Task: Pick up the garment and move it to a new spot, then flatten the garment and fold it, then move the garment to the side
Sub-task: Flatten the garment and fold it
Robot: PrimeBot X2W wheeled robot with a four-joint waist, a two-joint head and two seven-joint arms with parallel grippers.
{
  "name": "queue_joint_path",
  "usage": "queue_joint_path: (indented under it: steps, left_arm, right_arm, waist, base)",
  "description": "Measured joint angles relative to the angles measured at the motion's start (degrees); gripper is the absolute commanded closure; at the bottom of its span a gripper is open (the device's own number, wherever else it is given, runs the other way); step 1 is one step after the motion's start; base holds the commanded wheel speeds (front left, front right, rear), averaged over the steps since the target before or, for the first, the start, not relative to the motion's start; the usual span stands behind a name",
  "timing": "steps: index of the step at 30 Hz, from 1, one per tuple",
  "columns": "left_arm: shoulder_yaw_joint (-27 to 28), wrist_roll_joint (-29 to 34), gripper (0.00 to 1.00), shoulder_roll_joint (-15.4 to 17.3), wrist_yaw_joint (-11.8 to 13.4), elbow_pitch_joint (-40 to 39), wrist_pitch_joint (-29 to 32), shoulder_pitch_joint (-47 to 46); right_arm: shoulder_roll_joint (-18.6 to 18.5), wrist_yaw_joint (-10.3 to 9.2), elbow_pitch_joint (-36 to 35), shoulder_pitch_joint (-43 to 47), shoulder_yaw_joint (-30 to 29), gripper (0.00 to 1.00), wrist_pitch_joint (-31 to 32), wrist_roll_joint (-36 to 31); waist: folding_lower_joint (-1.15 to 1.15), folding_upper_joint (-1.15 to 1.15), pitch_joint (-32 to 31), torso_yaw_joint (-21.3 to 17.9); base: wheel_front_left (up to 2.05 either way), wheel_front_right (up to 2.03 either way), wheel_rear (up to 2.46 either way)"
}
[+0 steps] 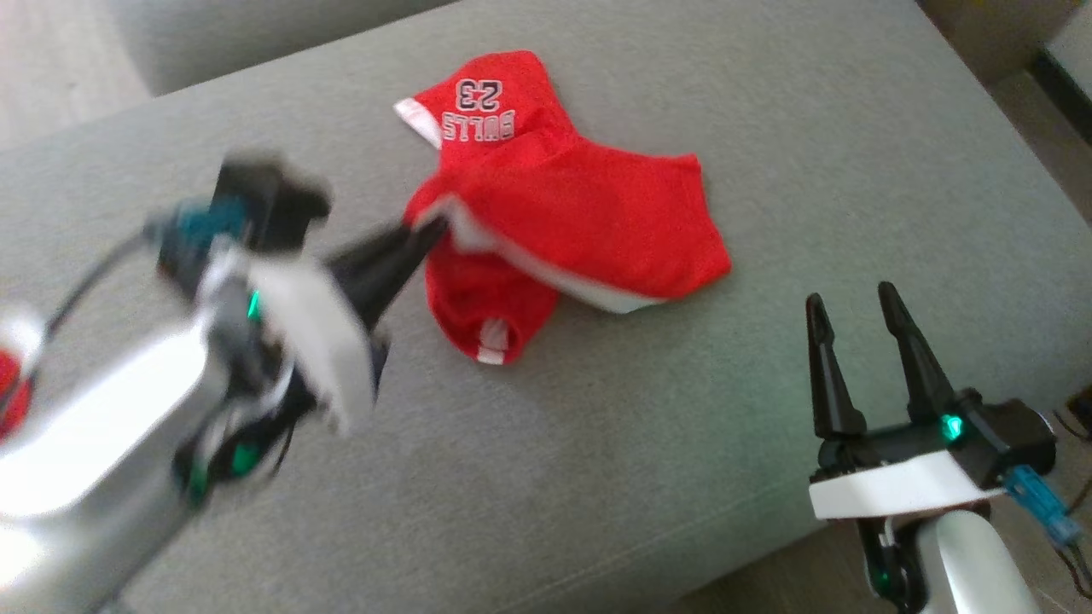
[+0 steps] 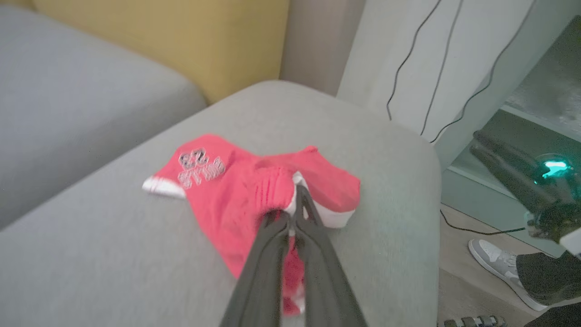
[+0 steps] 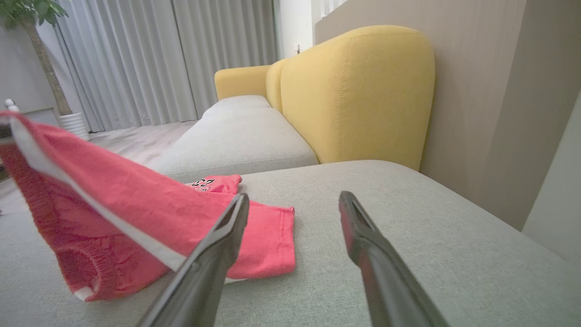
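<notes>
The garment [image 1: 589, 213] is a small pair of red shorts with white trim and "BULLS 23" lettering, lying crumpled on the grey sofa cushion [image 1: 597, 443]. My left gripper [image 1: 431, 228] is shut on its left edge, pinching the white-trimmed fabric and lifting it a little. The left wrist view has the same pinch: dark fingers closed on the red cloth [image 2: 272, 186] at the gripper tips [image 2: 296, 213]. My right gripper [image 1: 849, 307] stands open to the right of the garment, apart from it. Its fingers [image 3: 227, 231] frame mostly bare cushion.
A second grey seat [image 3: 240, 136] and a yellow sofa back [image 3: 358, 91] lie beyond the cushion. Curtains and a potted plant [image 3: 32, 27] stand farther off. A person's shoe [image 2: 499, 263] and cables are on the floor past the cushion's right edge.
</notes>
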Motion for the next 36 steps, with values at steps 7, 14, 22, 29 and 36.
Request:
queue_joint_path:
  steps: [7, 14, 22, 29, 36]
  left_arm:
    - [0.77, -4.47, 1.00, 9.07, 16.33, -15.75, -5.60, 21.90]
    - [-0.77, -6.81, 1.00, 7.49, 20.73, -15.40, -13.33, 35.20]
    - [-2.70, -7.40, 0.00, 2.82, 18.20, -6.56, -15.28, 36.84]
    - [-2.22, -8.68, 0.00, 5.64, 18.83, -5.83, -14.44, 37.06]
    - [-0.63, -0.65, 0.00, 6.48, 22.05, -12.77, -16.26, 32.12]
  right_arm:
    - [-1.00, 0.00, -0.93, 1.70, -1.12, 0.00, 0.00, -0.16]
    - [-2.13, 0.00, -1.40, 1.82, -1.64, 0.00, -0.01, -0.18]
    - [-3.49, 0.00, -1.33, 2.55, -0.59, 0.00, 0.00, -0.65]
    - [-3.68, 0.00, -1.30, 2.55, -0.18, 0.00, -0.01, -0.64]
    - [-3.74, 0.00, -1.38, 2.69, -0.23, 0.00, 0.00, -0.64]
  waist:
    - [0.00, 0.00, -1.11, 5.27]
    - [0.00, 0.00, -1.71, 10.76]
    - [0.00, 0.00, -2.40, 15.33]
    - [0.00, 0.00, -3.37, 15.08]
    - [0.00, 0.00, -3.62, 13.69]
  base:
    - [0.00, 0.00, 0.00]
    - [0.00, 0.00, 0.00]
    - [0.00, 0.00, 0.00]
    - [0.00, 0.00, 0.00]
    - [0.00, 0.00, 0.00]
